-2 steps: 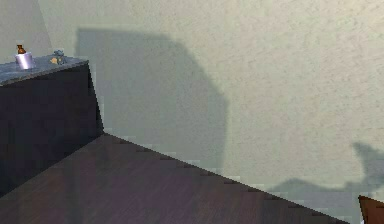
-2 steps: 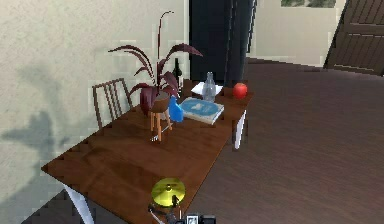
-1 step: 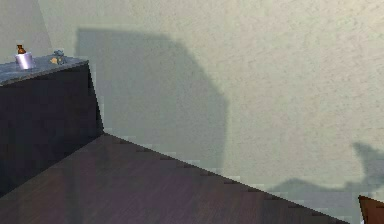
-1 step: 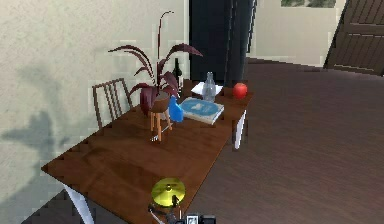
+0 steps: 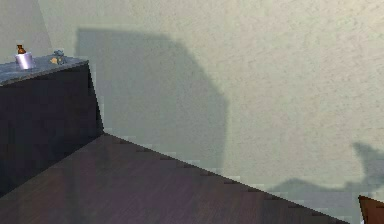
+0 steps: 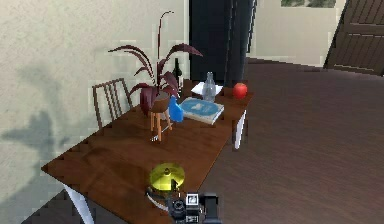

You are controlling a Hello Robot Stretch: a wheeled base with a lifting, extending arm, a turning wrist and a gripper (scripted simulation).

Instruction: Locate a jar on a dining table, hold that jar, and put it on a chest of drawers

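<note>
In the arm side view the gripper [image 6: 188, 207] sits at six o'clock on the bottom edge, over the near end of the brown wooden dining table [image 6: 110, 160]. Just off it at eleven o'clock a yellow-green domed vessel with a small knob [image 6: 167, 178] stands on the tabletop. Its shape does not settle whether this is the jar, nor can I tell whether the gripper holds anything.

Toward twelve o'clock along the table stand a dark-red-leaved potted plant [image 6: 158, 92], a blue rounded vase [image 6: 176, 111], a flat blue-and-white book [image 6: 206, 112] and a red apple [image 6: 240, 90] near the far corner. A wooden slat-back chair [image 6: 110, 98] stands between the table's ten o'clock edge and the wall. From the table's three o'clock edge, dark floor [image 6: 320, 140] lies open.

In the forward view a dark low cabinet with a grey top [image 5: 45, 120] fills nine o'clock, with bare dark floor [image 5: 150, 190] along the pale wall [image 5: 260, 80].
</note>
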